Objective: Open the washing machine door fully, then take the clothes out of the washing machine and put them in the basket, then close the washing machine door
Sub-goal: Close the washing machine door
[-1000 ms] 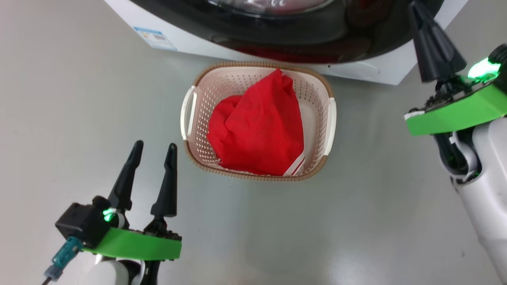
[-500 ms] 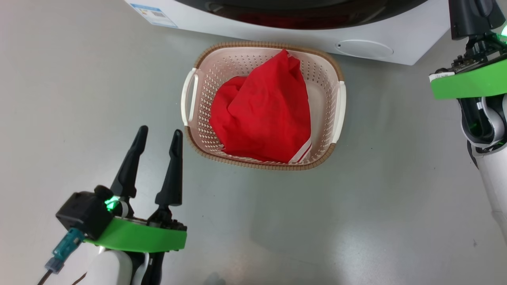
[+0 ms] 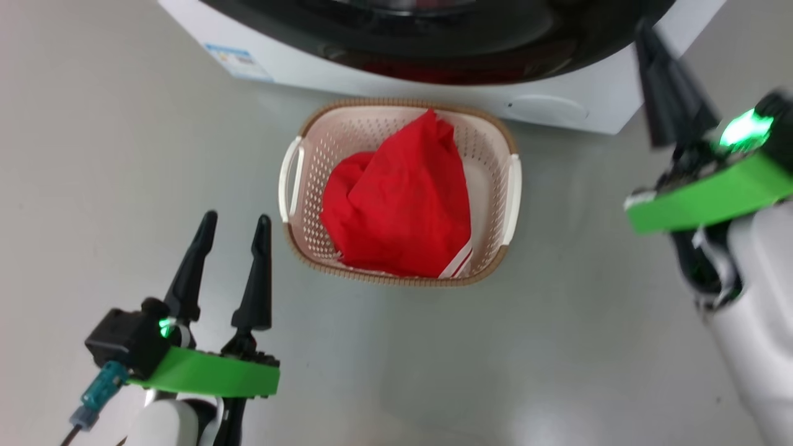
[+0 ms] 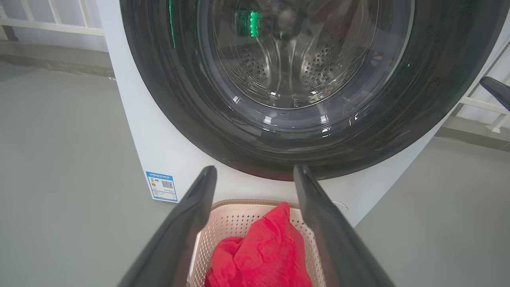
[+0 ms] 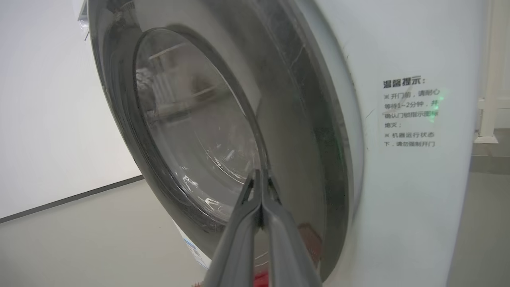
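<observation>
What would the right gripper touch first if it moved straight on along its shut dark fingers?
Probably the large round black-rimmed washing machine door, near where its clear glass window meets the glossy rim; the gap ahead is hard to judge.

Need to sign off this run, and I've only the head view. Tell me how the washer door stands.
Observer: Left wrist view: the washing machine door looks flush against the washing machine.
Operator: Check the drum.
Observer: Through the glass, bare steel drum; I make out no clothes inside.
Operator: Report the right gripper.
Observer: Right wrist view: right gripper shut, empty, tips by the door's glass edge; contact unclear.
</observation>
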